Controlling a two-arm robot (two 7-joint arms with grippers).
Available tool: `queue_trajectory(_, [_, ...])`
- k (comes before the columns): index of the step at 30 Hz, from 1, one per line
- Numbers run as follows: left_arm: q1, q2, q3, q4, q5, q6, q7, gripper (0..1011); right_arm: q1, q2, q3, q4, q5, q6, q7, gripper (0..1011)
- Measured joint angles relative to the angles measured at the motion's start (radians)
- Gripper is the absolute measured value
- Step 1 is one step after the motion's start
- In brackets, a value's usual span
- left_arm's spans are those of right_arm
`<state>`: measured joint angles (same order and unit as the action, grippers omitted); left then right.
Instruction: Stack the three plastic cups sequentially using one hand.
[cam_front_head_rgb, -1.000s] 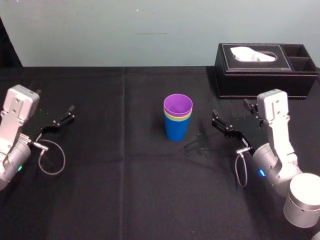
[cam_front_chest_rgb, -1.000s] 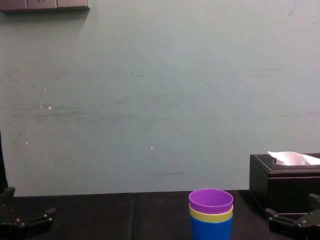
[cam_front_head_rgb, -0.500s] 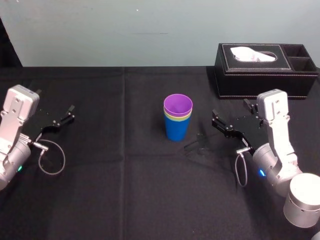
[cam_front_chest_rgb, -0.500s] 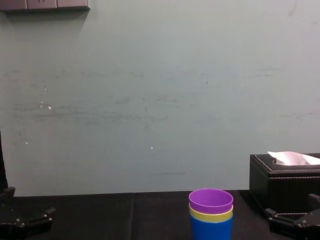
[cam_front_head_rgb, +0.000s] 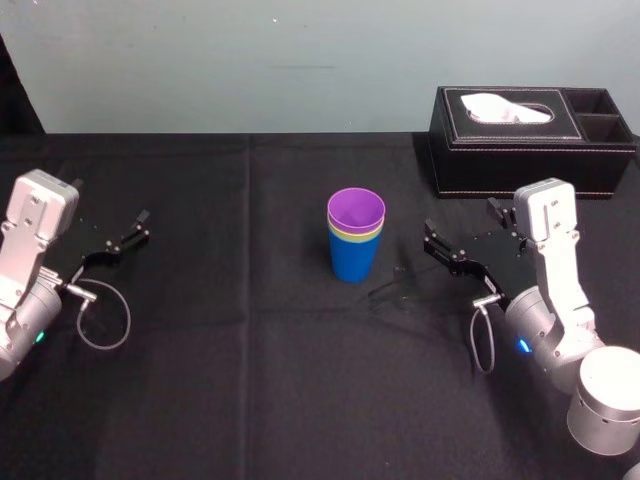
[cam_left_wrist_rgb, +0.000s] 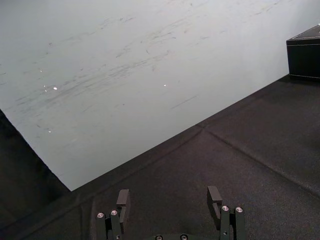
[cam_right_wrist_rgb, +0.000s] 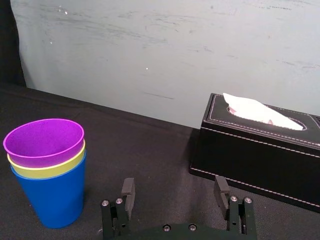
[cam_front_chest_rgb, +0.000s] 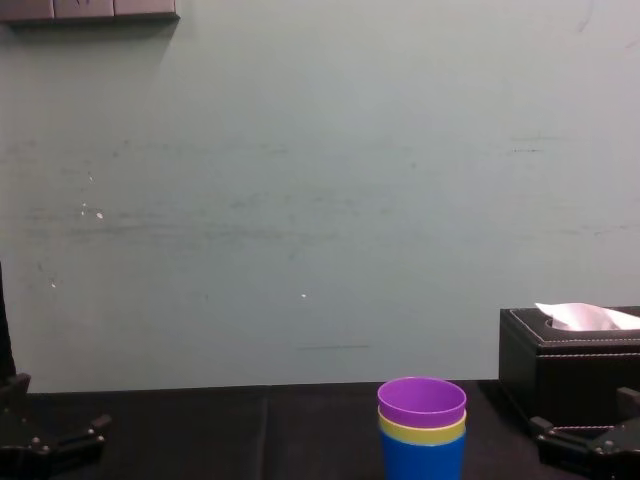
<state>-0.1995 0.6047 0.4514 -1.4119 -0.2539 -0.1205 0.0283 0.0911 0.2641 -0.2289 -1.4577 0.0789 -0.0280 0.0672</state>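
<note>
The three plastic cups stand nested upright in one stack at the middle of the black table: blue cup at the bottom, yellow-green cup in it, purple cup on top. The stack also shows low in the chest view. My right gripper hovers open and empty to the right of the stack, apart from it. My left gripper hovers open and empty at the table's far left.
A black tissue box with a white tissue stands at the back right, behind the right gripper. A pale wall rises behind the table. Bare black cloth lies between the stack and the front edge.
</note>
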Motion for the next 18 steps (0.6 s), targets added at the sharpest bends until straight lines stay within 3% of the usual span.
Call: queue_trajectory(18, [0.0,0.0,0.0,0.0,0.0,0.0,0.0,1011,0.0,0.0,0.0,0.0,0.0,0.0,0.0,1003])
